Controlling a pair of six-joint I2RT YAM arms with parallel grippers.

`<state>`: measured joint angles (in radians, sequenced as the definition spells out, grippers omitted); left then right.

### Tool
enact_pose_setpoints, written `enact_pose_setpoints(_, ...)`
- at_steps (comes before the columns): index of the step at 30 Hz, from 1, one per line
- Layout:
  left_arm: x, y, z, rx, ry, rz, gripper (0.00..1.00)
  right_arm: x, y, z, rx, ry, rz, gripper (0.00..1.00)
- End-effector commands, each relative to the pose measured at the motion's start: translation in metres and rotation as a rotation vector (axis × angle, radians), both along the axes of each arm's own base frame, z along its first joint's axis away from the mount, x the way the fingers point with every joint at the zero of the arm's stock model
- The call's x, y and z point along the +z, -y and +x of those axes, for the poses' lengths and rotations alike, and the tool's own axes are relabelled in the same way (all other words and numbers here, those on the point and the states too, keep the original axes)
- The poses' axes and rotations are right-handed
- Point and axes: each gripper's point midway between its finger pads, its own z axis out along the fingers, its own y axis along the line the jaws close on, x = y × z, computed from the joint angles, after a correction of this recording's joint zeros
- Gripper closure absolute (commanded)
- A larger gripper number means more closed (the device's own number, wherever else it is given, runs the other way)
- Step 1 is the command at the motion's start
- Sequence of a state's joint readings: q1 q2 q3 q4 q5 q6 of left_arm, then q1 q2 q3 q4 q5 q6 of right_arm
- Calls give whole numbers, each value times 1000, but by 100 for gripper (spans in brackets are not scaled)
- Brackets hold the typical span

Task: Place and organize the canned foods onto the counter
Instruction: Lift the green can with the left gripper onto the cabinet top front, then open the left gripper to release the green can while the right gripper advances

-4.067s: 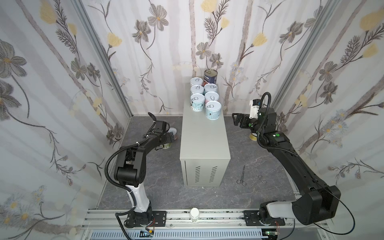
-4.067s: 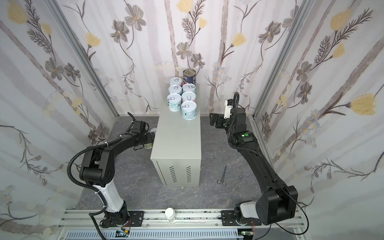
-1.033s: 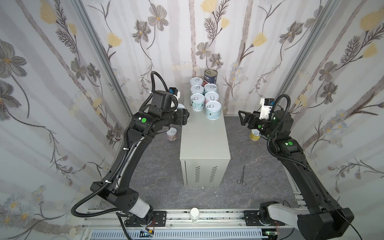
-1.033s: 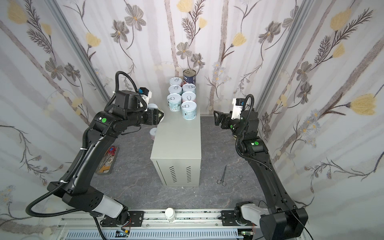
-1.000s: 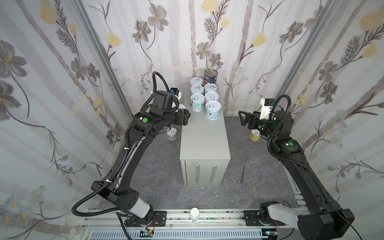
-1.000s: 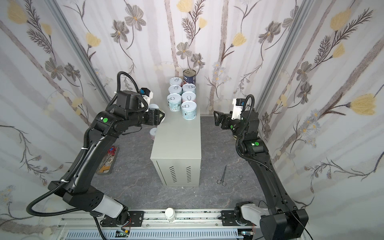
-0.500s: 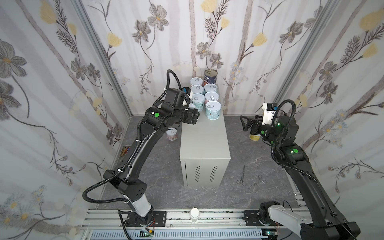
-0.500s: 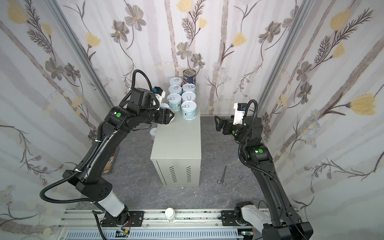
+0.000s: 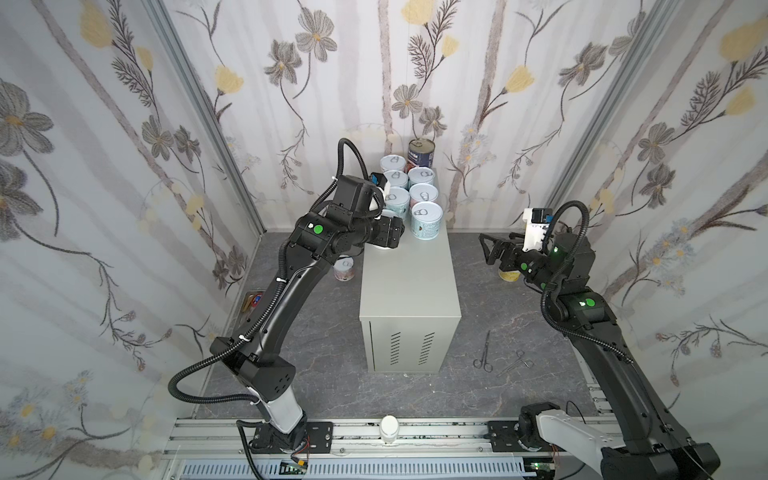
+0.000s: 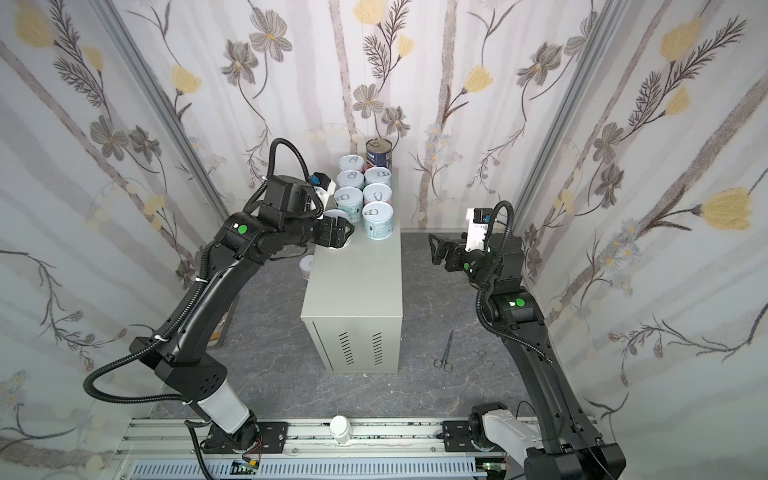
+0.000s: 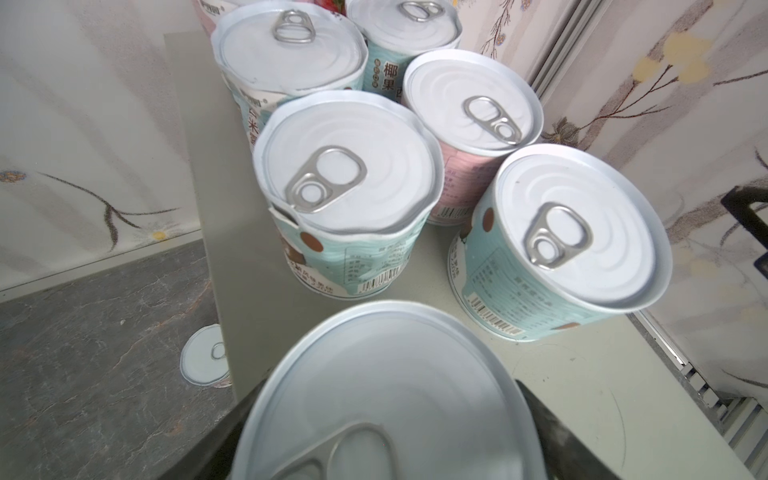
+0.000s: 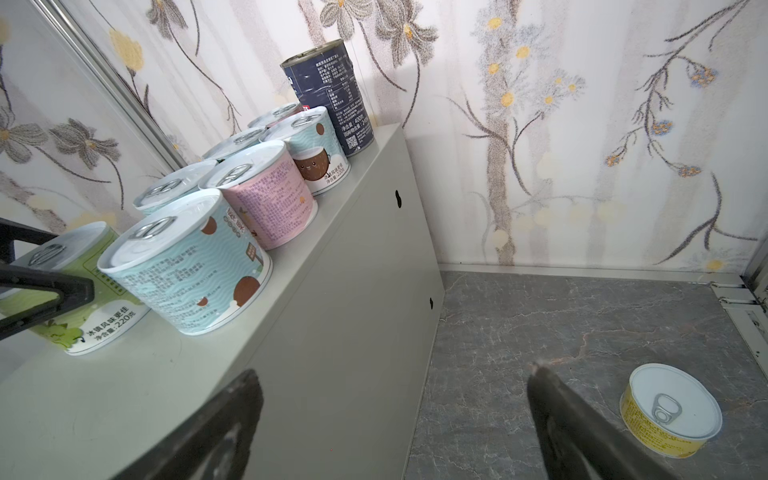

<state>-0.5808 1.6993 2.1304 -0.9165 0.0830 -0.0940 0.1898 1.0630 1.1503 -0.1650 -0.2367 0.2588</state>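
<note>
Grey-beige metal counter (image 9: 409, 282) now bears an eighth can, the green-labelled white-lidded can (image 12: 104, 324) just lifted from the floor (image 9: 498, 316); left gripper (image 10: 338, 235) flanks it, grip unclear, right gripper (image 12: 395, 419) gapes empty.

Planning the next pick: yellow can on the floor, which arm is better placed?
Right. The right gripper, open, hangs beside the counter, same side as the yellow can. The left gripper sits across the counter, around the green can on top.

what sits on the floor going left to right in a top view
pink-labelled can → counter → scissors → yellow can
</note>
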Motion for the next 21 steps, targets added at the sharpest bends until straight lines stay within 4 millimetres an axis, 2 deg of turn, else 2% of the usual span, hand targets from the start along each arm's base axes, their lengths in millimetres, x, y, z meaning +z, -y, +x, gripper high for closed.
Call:
enact_pose_setpoints(1,9,4,2,-14,32,-19,16,4,1,-3,-3,22,-10,0)
enact_pose_setpoints(9,37,-7,-14,-25,117,-48,16,-1,3,-9,-5,19,-20,0)
enact_pose_setpoints(13,50,-29,-25,22,212,-35,13,5,2,-14,8,42,-28,0)
enact_pose_setpoints(17,56,-60,-32,103,283,-33,13,21,-13,-27,112,99,-19,0)
enact_pose_setpoints(19,55,-70,-37,114,302,-38,17,31,-31,-37,230,117,-9,0)
enact_pose_setpoints(21,56,-80,-43,119,324,-50,24,37,-40,-43,283,129,1,0)
